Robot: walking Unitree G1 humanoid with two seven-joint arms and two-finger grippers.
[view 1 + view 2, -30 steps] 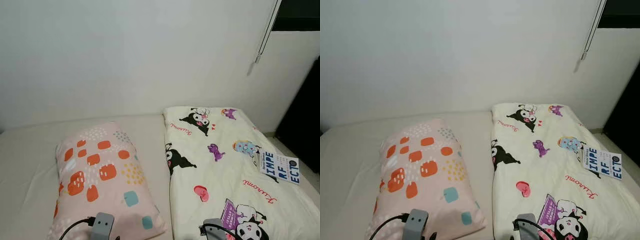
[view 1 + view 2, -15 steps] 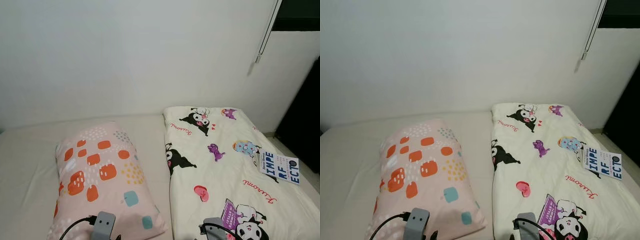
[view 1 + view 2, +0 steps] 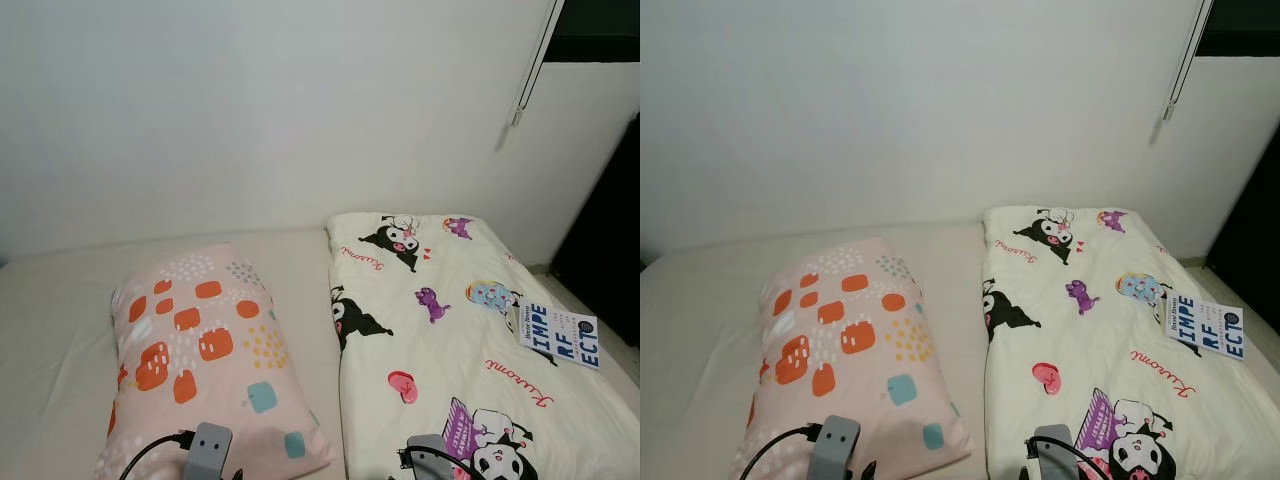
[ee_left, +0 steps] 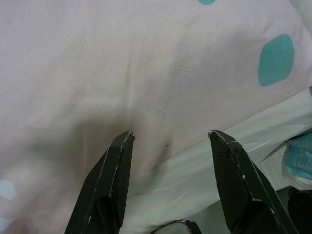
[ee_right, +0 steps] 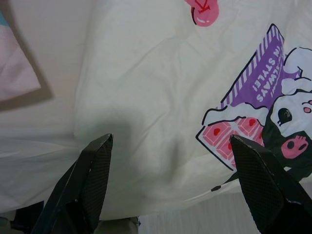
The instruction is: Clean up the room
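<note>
I am standing at the foot of a bed covered in a plain cream sheet (image 3: 50, 330), looking down along it toward the white wall. My left gripper (image 4: 168, 141) is hovering just above the near end of the pink fabric pillow printed with orange, yellow and teal blotches (image 3: 195, 350), its two black fingers (image 4: 114, 170) spread apart with nothing between them. My right gripper (image 5: 170, 146) is hanging over the near part of the folded cream quilt printed with black-and-white cartoon characters (image 3: 440, 340), and its fingers are spread wide too, holding nothing.

The pillow is lying on the left half of the bed, slightly skewed, and the quilt is lying alongside it on the right, just beside it. A white booklet with bold dark blue lettering (image 3: 560, 335) is resting on the quilt's right edge, near the wall end.

I judge that I am at the approach step of tidying the bedding, with neither piece gripped. The next move probably calls for lowering both grippers onto the fabric and pinching a fold firmly, since soft cloth slips easily.
</note>
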